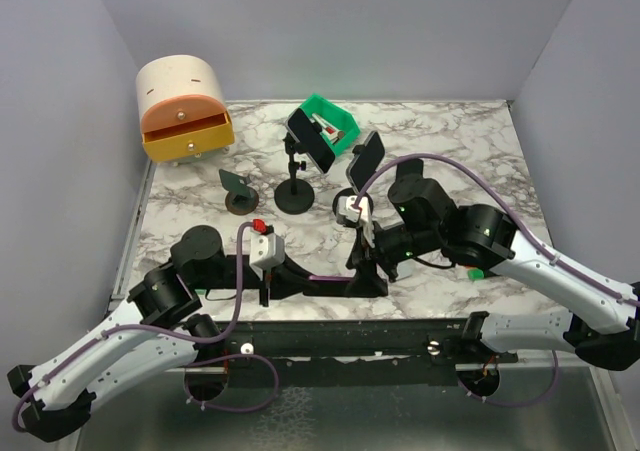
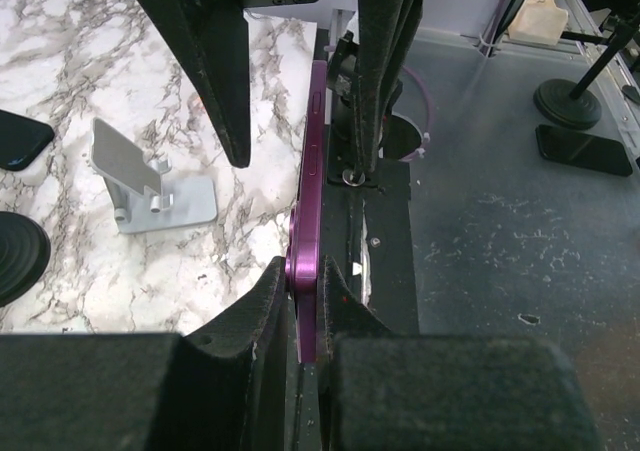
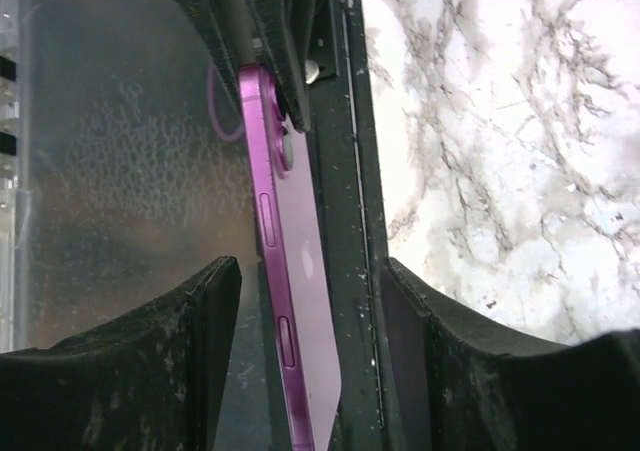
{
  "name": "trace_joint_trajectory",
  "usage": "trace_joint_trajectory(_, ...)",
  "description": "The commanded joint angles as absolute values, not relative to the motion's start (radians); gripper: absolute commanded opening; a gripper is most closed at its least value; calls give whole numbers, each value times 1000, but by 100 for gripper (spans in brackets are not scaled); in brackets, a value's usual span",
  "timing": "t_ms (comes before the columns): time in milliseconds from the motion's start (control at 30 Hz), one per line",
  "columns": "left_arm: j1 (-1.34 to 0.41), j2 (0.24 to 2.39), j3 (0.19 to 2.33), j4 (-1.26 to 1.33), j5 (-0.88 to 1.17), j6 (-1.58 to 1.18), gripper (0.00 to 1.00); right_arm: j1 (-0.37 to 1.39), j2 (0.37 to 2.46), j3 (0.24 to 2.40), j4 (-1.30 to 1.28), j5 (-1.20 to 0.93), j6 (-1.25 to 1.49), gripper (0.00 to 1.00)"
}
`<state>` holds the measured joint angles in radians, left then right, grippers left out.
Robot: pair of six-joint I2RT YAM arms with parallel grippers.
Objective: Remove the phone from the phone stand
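Note:
My left gripper (image 2: 305,276) is shut on one end of the purple phone (image 2: 310,171), which is held on edge in the air. The silver phone stand (image 2: 150,176) sits empty on the marble to the right of the phone. In the right wrist view the phone (image 3: 300,321) passes between the fingers of my right gripper (image 3: 312,271), which is open; a gap shows beside its left finger (image 3: 215,301). From above, both grippers meet at the front centre.
An orange and beige drawer box (image 1: 185,111) stands at the back left and a green bin (image 1: 330,121) at the back centre. A black stand (image 1: 295,193) holds a dark phone, another dark phone (image 1: 365,156) stands to its right, and a small stand (image 1: 240,196) to its left.

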<state>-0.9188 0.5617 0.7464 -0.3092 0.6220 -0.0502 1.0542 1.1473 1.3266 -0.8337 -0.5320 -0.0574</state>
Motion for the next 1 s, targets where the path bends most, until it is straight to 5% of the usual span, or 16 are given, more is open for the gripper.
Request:
trace_joint_trajectory(0, -922, 572, 801, -249, 645, -81, 0, 1064, 1130, 1307, -846, -417, -76, 65)
trace_joint_trajectory(333, -922, 581, 805, -235, 636, -134, 0, 1073, 1101, 1267, -823, -358, -110, 60)
trace_joint_trajectory(667, -922, 590, 795, -200, 653, -155, 0, 1075, 1083, 1252, -813, -405, -121, 30)
trace_joint_trajectory(800, -922, 581, 784, -181, 639, -158, 0, 1075, 1075, 1241, -801, -428, -123, 2)
trace_joint_trajectory(967, -922, 550, 761, -152, 601, -158, 44, 1075, 1058, 1230, -783, -448, -118, 0)
